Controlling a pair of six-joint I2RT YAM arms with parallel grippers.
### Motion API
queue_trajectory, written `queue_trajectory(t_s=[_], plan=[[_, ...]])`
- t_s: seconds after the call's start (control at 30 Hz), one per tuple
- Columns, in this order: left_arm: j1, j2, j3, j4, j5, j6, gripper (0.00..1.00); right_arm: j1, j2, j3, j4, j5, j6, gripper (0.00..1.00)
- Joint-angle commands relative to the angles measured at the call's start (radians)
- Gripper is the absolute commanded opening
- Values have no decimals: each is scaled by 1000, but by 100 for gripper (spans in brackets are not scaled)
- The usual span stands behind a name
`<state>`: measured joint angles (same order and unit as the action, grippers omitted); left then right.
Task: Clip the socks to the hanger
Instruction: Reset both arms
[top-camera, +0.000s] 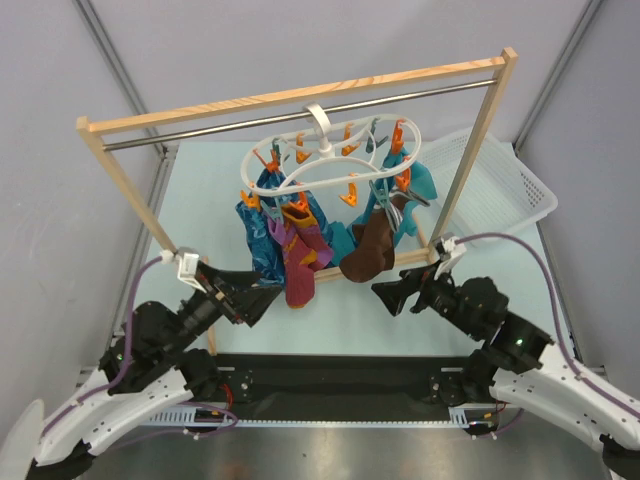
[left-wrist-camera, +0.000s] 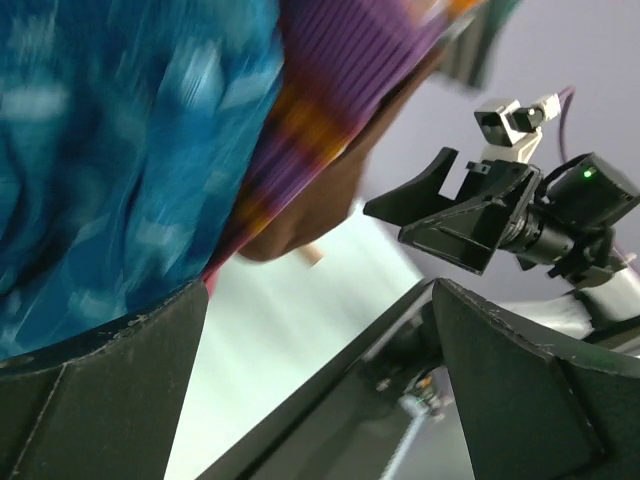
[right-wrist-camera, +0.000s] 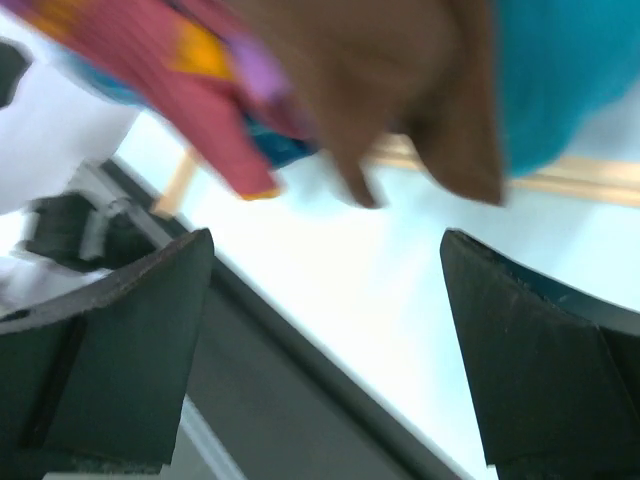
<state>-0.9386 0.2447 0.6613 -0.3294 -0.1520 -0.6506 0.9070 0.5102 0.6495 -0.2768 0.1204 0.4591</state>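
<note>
A wooden-framed rack stands across the pale table, and from its metal bar hangs the white hanger with orange and teal clips. Under it dangle blue-patterned socks at the left, a magenta striped sock in the middle and a dark brown sock to the right (the wrist views show them only as blurs overhead). Below, the left gripper sits just beside the striped sock's lower end and the right gripper near the brown one, each with fingers spread wide and nothing between them
</note>
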Motion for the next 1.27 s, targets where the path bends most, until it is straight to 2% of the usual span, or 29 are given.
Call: queue_trajectory(t_s=[0.0,0.17,0.2,0.3,0.5,0.67,0.93,1.23], plan=[[-3,-108,-153,162,8,71,100,4,-80,-231,248,105,-3,100],[-3,-306,-459,325,25,10,99,6,-234,-512,549,4,15,100],[-3,-364,-501,398,35,-19,100,7,-257,-557,636,-2,41,100],[-5,-354,-612,491,103,-52,100,1,-344,-761,801,22,131,100],[-5,-380,-827,743,175,-167,100,20,-334,-749,655,96,134,100],[-6,-358,-844,747,193,-172,99,26,-351,-742,506,191,234,100],[-6,-364,-842,691,193,-185,99,47,-342,-738,456,284,259,100],[-6,-335,-839,687,186,-179,100,55,-309,-740,482,214,243,100]])
